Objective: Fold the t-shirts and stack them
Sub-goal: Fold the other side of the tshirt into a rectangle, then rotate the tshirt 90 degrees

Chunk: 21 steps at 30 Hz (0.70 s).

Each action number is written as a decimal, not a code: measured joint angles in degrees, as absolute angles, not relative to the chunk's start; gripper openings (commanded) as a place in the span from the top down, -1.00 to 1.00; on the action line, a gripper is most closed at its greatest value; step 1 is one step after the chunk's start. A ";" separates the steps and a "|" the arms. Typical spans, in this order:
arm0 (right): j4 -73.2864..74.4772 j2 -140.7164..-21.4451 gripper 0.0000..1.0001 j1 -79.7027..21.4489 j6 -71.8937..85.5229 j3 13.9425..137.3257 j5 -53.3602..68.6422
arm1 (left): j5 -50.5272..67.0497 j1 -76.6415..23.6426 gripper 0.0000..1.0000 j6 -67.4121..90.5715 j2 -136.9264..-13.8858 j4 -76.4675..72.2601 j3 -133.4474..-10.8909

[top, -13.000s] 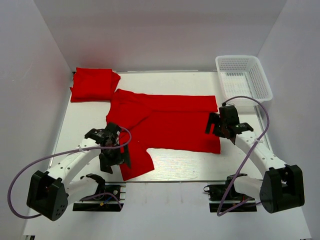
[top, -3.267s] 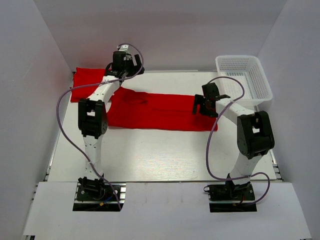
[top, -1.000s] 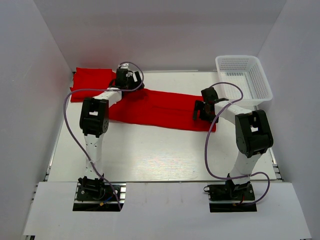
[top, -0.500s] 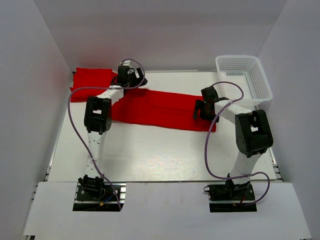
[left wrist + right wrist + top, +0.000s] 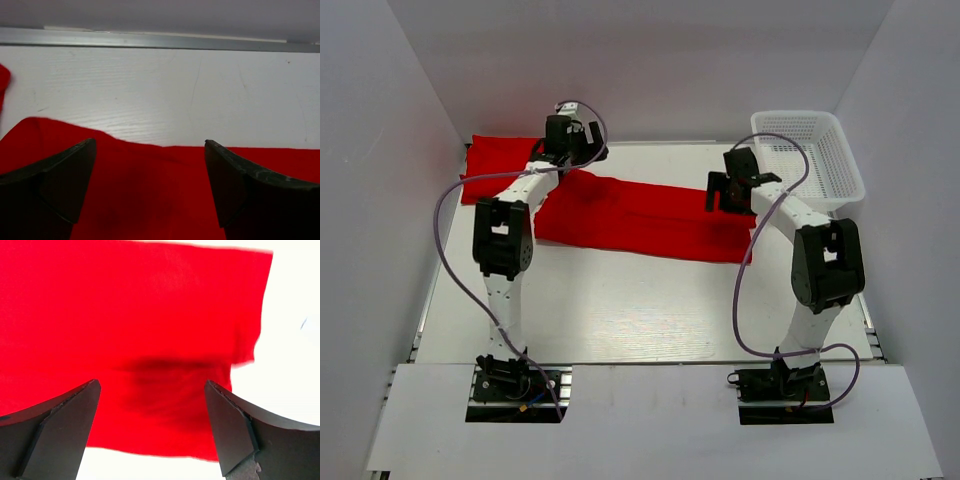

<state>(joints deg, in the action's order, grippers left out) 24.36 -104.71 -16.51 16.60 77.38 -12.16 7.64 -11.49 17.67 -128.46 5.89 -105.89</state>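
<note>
Shirt in work: you have one t-shirt lying flat as a long red band across the table, running from 10 o'clock to 2 o'clock of the table's centre.
Finished shirt: a second, folded t-shirt sits in the 10 o'clock corner, just beside the band's left end; you likely stack there.
Left gripper: its jaws are spread wide with nothing between them. It hangs over the band's left end, and the wrist view shows the hem and bare table beyond.
Right gripper: it is also spread wide and empty, poised above the band's right end at 2 o'clock.
Why so placed: with an arm at each end, you seem set up to pinch both ends for the next fold.
Cloth: it is thin, matte and limp; the left hem wavers and a dark crease crosses the right end.
Table: it is white and faintly streaked, with a metal rail at 12 o'clock.
Basket: rigid white plastic mesh, standing at 2 o'clock.
</note>
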 measured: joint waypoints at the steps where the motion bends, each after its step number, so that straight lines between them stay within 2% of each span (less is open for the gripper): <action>1: 24.36 -105.43 -0.81 -16.51 16.05 79.15 -12.01 | 7.03 -11.49 -0.98 17.17 -126.06 5.89 -102.74; 5: 23.86 -110.37 -0.81 -16.51 14.74 86.37 -11.29 | 5.61 -11.49 -0.98 16.75 -119.70 7.81 -92.03; 12: 24.53 -121.45 -0.81 -16.51 14.31 91.44 -9.32 | 4.25 -11.92 -0.98 17.61 -122.43 15.14 -89.08; 17: 23.22 -123.04 -0.81 -16.69 14.63 91.05 -8.88 | 3.40 -12.12 -0.98 17.98 -127.26 19.97 -96.05; 21: 17.56 -116.29 -0.81 -16.64 15.79 79.99 -7.46 | 4.62 -12.12 -0.98 17.89 -133.36 21.71 -105.16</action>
